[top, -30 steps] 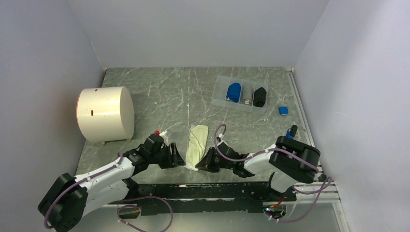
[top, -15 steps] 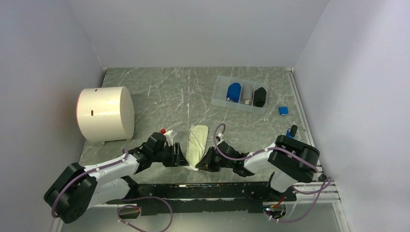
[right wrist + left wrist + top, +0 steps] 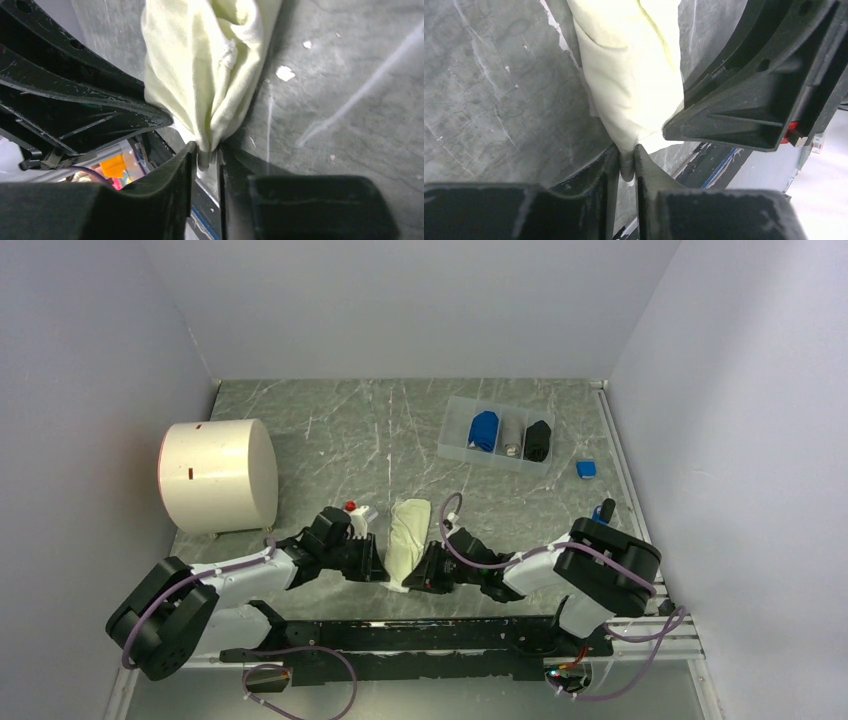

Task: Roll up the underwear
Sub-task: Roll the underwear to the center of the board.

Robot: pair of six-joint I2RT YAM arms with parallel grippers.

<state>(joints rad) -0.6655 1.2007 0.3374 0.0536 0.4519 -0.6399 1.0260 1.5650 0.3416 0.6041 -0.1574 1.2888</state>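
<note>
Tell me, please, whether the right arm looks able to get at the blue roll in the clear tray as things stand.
Probably not yet: the right gripper is shut on the cream underwear. The way to the blue roll looks free otherwise.
</note>
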